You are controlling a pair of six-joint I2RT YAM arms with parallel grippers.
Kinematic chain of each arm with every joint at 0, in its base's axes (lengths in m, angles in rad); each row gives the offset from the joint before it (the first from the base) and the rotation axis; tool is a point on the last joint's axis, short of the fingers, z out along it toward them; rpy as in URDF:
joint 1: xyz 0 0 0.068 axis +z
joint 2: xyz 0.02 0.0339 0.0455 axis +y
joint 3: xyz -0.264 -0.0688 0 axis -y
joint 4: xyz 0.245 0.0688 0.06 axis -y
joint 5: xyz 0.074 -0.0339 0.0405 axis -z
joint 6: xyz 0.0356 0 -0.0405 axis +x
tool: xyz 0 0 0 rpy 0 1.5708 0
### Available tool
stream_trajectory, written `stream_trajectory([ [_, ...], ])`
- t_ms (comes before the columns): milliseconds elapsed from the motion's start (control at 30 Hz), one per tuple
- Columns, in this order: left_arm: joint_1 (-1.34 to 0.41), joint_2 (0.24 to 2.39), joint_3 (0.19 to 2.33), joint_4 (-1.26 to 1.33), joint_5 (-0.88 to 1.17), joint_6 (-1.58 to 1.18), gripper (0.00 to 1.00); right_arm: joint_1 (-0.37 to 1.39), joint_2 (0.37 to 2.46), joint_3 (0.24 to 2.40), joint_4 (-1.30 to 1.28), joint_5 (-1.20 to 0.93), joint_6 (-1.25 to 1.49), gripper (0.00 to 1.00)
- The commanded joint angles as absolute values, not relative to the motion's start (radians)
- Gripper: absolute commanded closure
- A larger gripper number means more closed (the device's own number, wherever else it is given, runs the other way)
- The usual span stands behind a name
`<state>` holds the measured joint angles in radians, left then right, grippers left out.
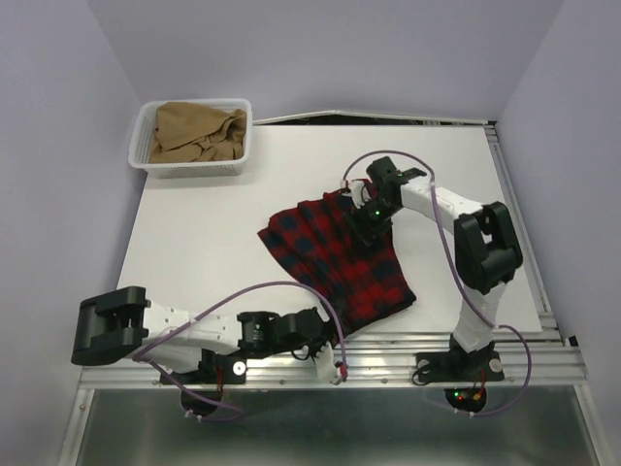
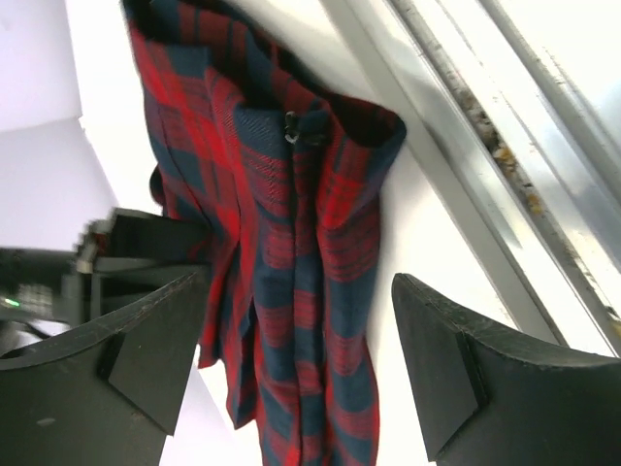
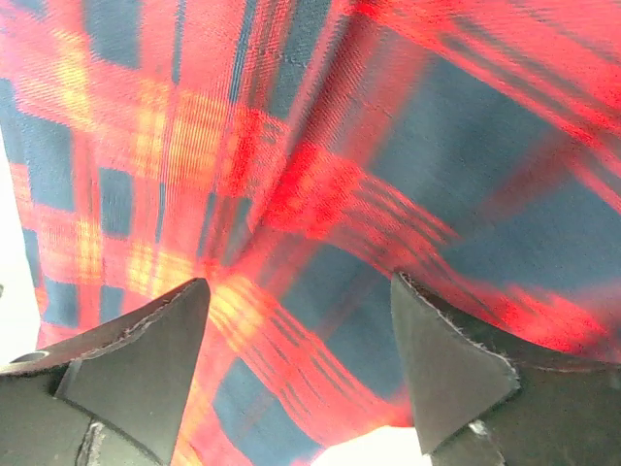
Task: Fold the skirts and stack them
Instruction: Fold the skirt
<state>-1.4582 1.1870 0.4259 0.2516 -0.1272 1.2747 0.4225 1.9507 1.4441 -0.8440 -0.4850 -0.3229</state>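
Tartan skirt (image 1: pixel 340 262) lies spread on the bench (image 1: pixel 194 252), middle-right. The tan skirt (image 1: pixel 194 131) sits crumpled in the basket (image 1: pixel 190 169), far left. Expect both to be light and limp, so pinch a hem or waistband corner. Your left gripper (image 2: pixel 301 277) and right gripper (image 3: pixel 301 286) stand spread, holding nothing. The right gripper hides the tartan's far corner from above.

White table (image 1: pixel 194 233): plaid skirt (image 1: pixel 330 262), mesh basket (image 1: pixel 189 168)
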Motion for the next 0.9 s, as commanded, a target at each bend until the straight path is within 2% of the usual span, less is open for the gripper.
stream_trajectory([
  [0,-1.485,1.196,0.406,0.483,-0.199,1.285,0.11,0.394,1.728,1.391,-0.698,-0.39,-0.44,0.18],
  [133,-1.522,1.342,0.475,0.506,-0.268,1.237,0.11,0.394,1.773,1.477,-0.762,-0.442,-0.462,0.19],
  [200,-1.534,1.399,0.506,0.511,-0.305,1.212,0.11,0.394,1.819,1.524,-0.799,-0.472,-0.46,0.22],
  [400,-1.563,1.499,0.502,0.597,-0.345,1.255,0.14,0.394,1.939,1.516,-0.782,-0.534,-0.497,0.29],
  [567,-1.6,1.545,0.492,0.692,-0.373,1.292,0.25,0.394,2.037,1.494,-0.767,-0.514,-0.517,0.36],
  [667,-1.615,1.578,0.502,0.715,-0.391,1.281,0.46,0.394,2.095,1.494,-0.759,-0.497,-0.502,0.38],
  [700,-1.617,1.585,0.509,0.721,-0.399,1.269,0.61,0.394,2.108,1.49,-0.759,-0.499,-0.494,0.38],
  [867,-1.617,1.583,0.518,0.701,-0.443,1.203,0.87,0.394,2.103,1.454,-0.758,-0.508,-0.486,0.39],
])
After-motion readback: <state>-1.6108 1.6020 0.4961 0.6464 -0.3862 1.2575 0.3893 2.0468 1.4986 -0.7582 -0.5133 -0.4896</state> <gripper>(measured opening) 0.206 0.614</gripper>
